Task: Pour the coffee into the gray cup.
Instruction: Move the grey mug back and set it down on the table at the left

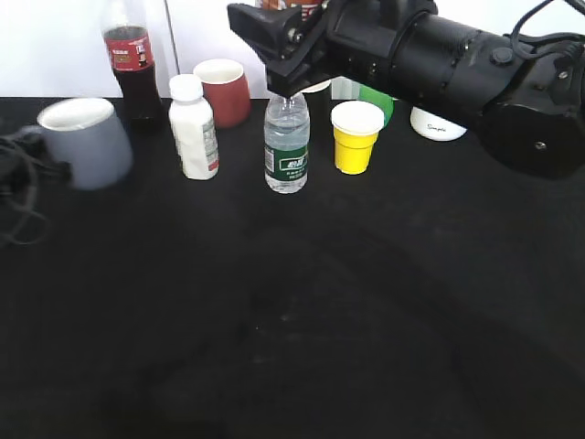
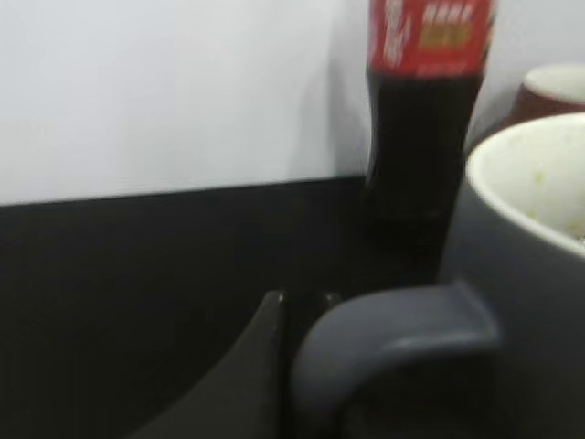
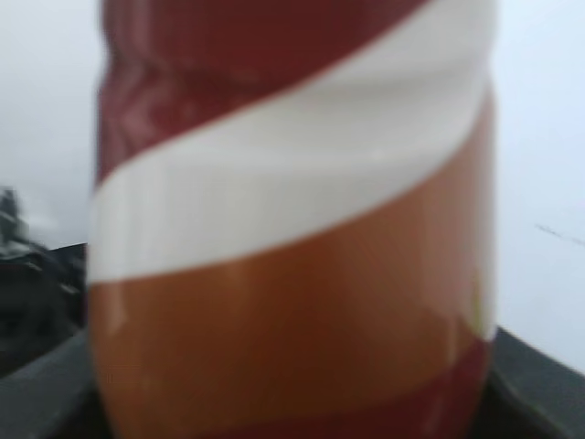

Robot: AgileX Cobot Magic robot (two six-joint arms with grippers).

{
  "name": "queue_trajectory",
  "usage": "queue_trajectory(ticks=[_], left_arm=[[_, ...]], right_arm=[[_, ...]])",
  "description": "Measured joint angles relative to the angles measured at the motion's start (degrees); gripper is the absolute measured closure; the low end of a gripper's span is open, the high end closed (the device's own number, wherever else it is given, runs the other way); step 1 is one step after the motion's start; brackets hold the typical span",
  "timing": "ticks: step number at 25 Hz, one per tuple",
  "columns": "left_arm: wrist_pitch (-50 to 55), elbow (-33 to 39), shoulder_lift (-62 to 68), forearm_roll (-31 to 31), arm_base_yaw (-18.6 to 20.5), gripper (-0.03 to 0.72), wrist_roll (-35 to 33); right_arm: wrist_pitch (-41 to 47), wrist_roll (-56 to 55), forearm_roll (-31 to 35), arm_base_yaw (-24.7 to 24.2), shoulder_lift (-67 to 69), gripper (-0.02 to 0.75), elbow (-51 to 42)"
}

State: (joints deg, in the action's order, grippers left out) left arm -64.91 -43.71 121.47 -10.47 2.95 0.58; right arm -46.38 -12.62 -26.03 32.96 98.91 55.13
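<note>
The gray cup [image 1: 84, 140] is held up at the worktop's [image 1: 292, 320] left edge, the left end effector [image 2: 274, 366] at its handle [image 2: 384, 338], grip closed. Right end effector [image 1: 291, 55], grip hidden, hangs above the water bottle [image 1: 286, 146], facing a coffee container [image 3: 292, 219]; white bottle [image 1: 193, 128] and yellow cup [image 1: 356, 137] stand on either side of the water bottle.

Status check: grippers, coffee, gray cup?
Left gripper at gray cup handle, closed on it. Right fingers flank coffee bottle. Water bottle beneath right arm.

On the black worktop [image 1: 292, 320] stand a cola bottle [image 1: 128, 64], a white pill bottle [image 1: 194, 128], a maroon mug [image 1: 223, 90], a water bottle [image 1: 287, 146] and a yellow cup [image 1: 356, 137] — with a white bowl [image 1: 437, 126] at the back right.
</note>
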Motion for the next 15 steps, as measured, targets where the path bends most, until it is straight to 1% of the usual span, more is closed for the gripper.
queue_trajectory(ticks=[3,6,11,15], left_arm=[[0.04,-7.51,6.96,-0.18,0.0,0.629,0.0],[-0.02,-12.41,11.73,-1.43,0.0,0.629,0.0],[-0.04,-17.32,13.26,-2.83,0.27,0.629,-0.01],[-0.41,-18.21,15.11,-3.65,0.29,0.629,-0.01]], right_arm=[[0.0,0.0,0.02,0.0,0.0,0.226,0.0],[0.0,0.0,0.02,0.0,0.0,0.226,0.0],[0.0,0.0,0.02,0.0,0.0,0.226,0.0],[0.0,0.0,0.02,0.0,0.0,0.226,0.0]])
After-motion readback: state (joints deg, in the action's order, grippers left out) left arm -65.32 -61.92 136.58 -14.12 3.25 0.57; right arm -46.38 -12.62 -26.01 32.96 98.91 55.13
